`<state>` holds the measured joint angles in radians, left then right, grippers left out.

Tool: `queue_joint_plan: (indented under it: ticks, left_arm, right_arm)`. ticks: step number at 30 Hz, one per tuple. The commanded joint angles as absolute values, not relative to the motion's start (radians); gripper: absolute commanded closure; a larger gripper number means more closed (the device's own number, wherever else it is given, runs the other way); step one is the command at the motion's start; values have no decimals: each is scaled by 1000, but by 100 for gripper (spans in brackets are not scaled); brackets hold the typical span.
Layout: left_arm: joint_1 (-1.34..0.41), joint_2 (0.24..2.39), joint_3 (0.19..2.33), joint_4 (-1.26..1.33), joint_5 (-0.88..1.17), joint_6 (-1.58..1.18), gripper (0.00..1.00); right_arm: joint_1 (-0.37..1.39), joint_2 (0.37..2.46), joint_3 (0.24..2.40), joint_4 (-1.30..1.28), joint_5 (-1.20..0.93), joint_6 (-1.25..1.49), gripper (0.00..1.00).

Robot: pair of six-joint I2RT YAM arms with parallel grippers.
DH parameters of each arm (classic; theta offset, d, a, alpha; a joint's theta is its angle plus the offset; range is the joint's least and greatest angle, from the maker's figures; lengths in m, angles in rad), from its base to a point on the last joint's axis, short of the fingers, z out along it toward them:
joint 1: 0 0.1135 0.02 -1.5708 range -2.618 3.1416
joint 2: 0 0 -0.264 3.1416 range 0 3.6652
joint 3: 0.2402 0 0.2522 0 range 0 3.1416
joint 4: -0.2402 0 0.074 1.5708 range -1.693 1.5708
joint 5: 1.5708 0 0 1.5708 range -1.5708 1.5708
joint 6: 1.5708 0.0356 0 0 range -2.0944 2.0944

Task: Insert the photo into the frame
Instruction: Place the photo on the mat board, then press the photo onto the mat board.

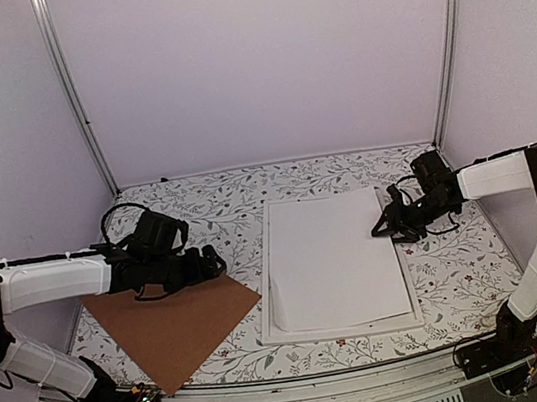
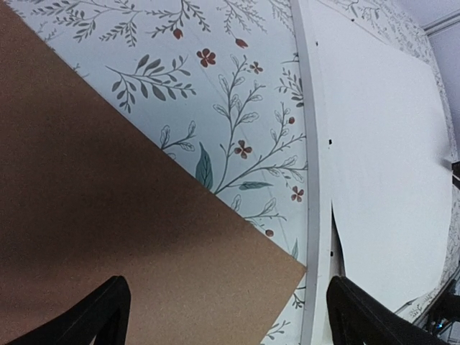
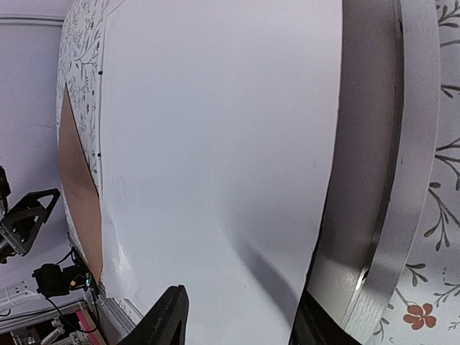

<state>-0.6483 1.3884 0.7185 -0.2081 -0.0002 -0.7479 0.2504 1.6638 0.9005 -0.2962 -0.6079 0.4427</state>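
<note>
Photo (image 1: 333,257) lies plain white side up on the frame (image 1: 339,332) at the middle of the worktop (image 1: 208,205), and its long axis runs from the arm bases toward the far wall, as the frame's does. Your right gripper (image 1: 394,226) is the nearer one. It sits at the sheet's right long edge toward the far end, jaws half open, and in its wrist view that edge runs between them just inside the frame's right rail (image 3: 413,144). The sheet looks slightly askew, so I judge a small nudge rightward and square is what remains. Your left gripper (image 1: 215,263) hovers over the brown backing board (image 1: 171,327), jaws wide, just left of the frame.
</note>
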Motion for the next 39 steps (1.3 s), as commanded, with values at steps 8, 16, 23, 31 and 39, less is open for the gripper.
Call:
queue_joint_plan:
  ticks: [8, 16, 23, 31, 39]
  left_arm:
    - [-686, 1394, 765, -236, -49, -731, 2]
    - [-756, 1401, 803, -223, -73, -726, 2]
    - [-894, 1467, 857, -141, -54, -734, 4]
    - [-1060, 1637, 985, -129, -62, -703, 6]
    - [-1145, 1779, 1092, -142, -49, -685, 8]
  right_arm:
    - [259, 1595, 941, -392, -460, 400, 42]
    - [277, 1532, 933, -386, -384, 379, 40]
    - [419, 1512, 914, -287, -414, 397, 41]
    - [491, 1555, 888, -219, -442, 423, 42]
    - [492, 1619, 841, -188, -457, 431, 44]
